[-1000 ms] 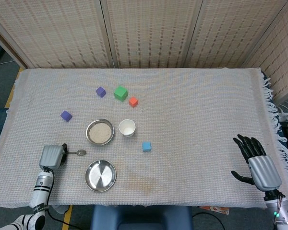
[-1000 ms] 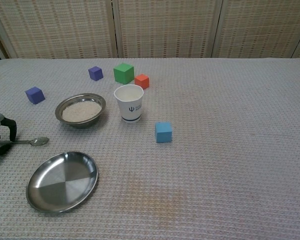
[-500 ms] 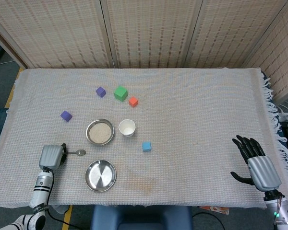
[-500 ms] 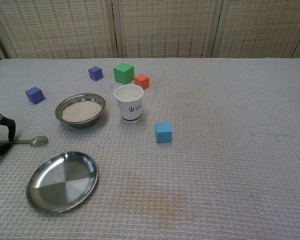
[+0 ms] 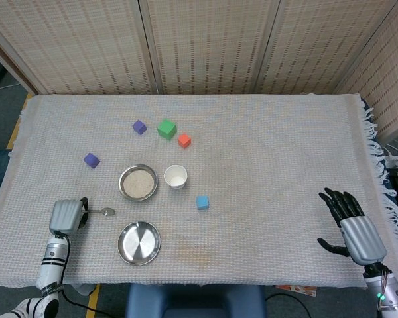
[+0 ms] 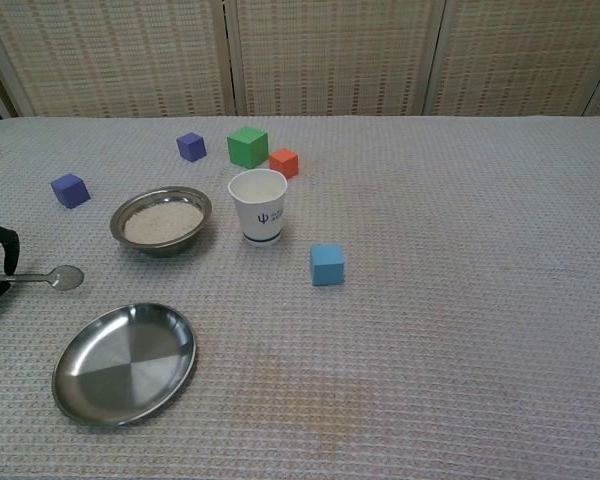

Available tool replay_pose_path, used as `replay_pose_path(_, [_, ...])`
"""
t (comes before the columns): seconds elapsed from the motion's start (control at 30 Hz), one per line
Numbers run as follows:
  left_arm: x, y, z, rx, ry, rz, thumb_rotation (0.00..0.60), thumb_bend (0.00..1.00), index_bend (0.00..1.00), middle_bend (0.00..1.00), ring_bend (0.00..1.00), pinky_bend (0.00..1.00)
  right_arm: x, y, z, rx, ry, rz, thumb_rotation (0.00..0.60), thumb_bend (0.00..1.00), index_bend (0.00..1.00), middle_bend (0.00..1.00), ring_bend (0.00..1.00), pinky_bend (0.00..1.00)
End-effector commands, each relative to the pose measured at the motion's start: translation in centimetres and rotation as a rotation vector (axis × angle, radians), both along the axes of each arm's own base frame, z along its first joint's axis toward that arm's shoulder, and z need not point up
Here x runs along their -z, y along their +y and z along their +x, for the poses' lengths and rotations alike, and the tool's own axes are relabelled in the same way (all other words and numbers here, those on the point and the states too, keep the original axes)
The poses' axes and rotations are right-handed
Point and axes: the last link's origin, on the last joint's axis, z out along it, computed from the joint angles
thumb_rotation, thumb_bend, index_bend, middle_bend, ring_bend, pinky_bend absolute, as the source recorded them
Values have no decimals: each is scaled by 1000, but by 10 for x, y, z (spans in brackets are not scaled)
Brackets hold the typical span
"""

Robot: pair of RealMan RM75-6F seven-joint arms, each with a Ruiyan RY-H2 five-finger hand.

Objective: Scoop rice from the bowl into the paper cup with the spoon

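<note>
Gripping the spoon (image 5: 103, 212) by its handle in the left hand (image 5: 66, 216), beside the rice bowl (image 5: 138, 183). Resting the right hand (image 5: 353, 226) empty, fingers spread.

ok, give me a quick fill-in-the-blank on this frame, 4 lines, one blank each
1. The spoon is held by the ____ hand.
2. The bowl holds ____.
3. The cube nearest the cup on its near side is ____.
4. The right hand holds ____.

Missing words: left; rice; blue; nothing
</note>
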Motion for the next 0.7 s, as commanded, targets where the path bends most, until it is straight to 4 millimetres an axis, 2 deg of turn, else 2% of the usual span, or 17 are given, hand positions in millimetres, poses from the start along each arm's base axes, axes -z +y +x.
replay_pose_path(0.03, [-4, 0, 2, 1, -6, -4, 600, 382, 604, 1000, 1000, 1000, 0, 0, 0, 0, 0, 0, 600, 68, 0, 0, 0, 0])
replay_pose_path(0.2, [-17, 6, 17, 22, -26, 13, 600, 385, 631, 1000, 1000, 1000, 2, -1, 0, 2, 0, 14, 600, 68, 0, 0, 0, 0])
replay_pose_path(0.43, [-38, 29, 53, 68, 7, 27, 600, 385, 634, 1000, 1000, 1000, 2, 0, 1, -3, -4, 15, 600, 68, 0, 0, 0, 0])
replay_pose_path(0.7, [-34, 61, 88, 53, 117, -9, 600, 384, 634, 1000, 1000, 1000, -3, 3, 5, -27, -13, -18, 600, 69, 0, 0, 0, 0])
